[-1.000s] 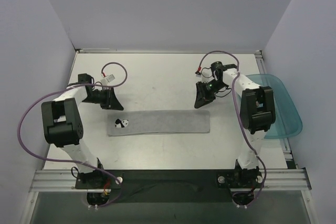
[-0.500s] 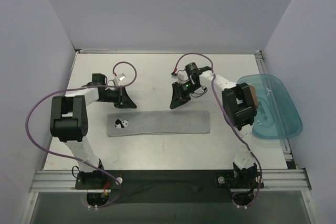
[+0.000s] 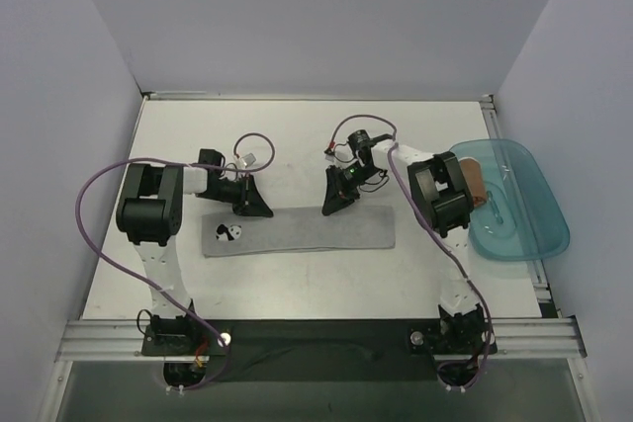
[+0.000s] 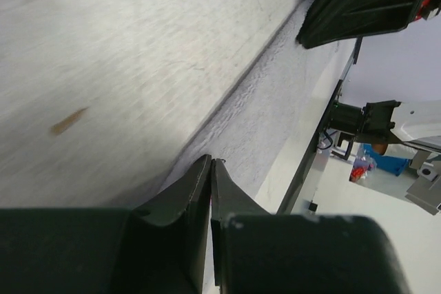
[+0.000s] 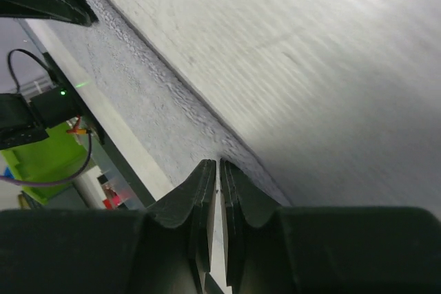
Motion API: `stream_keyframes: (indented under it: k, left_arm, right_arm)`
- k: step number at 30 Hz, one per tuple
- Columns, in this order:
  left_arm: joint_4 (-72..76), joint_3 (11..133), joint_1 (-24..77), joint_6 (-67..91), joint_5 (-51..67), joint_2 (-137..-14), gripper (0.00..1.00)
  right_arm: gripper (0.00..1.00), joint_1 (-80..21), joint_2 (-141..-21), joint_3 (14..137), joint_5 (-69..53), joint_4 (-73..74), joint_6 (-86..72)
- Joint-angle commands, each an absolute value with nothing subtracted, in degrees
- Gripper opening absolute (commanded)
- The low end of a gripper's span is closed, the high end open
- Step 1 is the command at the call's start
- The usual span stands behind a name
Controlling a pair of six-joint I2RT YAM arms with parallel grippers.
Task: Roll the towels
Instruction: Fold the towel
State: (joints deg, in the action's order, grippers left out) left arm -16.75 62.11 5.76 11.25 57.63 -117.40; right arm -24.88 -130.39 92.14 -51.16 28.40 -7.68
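The grey towel [image 3: 307, 231] lies flat mid-table, long axis along the near edge. At its far hem, the left pincer [image 3: 263, 212] sits just left of centre and the right pincer [image 3: 329, 209] just past centre. Both are closed to a sliver; grip on cloth unclear.

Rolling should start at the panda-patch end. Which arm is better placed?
Left, probably: the left gripper sits at the far edge of the grey towel nearer the panda patch; the right gripper is just past that edge's middle.
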Motion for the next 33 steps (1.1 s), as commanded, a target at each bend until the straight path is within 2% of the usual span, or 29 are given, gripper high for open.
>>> stream_keyframes:
  k: [1,4,13,22,33]
  left_arm:
    - [-20.6,63.2,1.1,4.2,52.6,-118.1,0.14]
    - [-23.1,62.2,-2.7,0.8,52.6,-118.3,0.14]
    - [-27.9,62.8,-5.4,-4.6,51.9,-118.1,0.14]
    - [-28.9,63.4,-7.5,-5.2,50.9,-117.9,0.14]
    - [-29.9,64.1,-8.7,-5.8,51.9,-116.0,0.15]
  right_arm:
    - [0.1,-20.8,-129.1,89.4,-50.6,30.0,-5.0]
    - [0.11,-19.0,-127.5,86.8,-51.3,30.3,-3.6]
    - [0.11,-11.1,-124.5,82.6,-48.9,36.3,4.8]
    - [0.11,-3.3,-123.0,83.7,-45.1,41.3,10.4]
    - [0.08,-3.5,-123.5,87.7,-38.7,41.7,7.6]
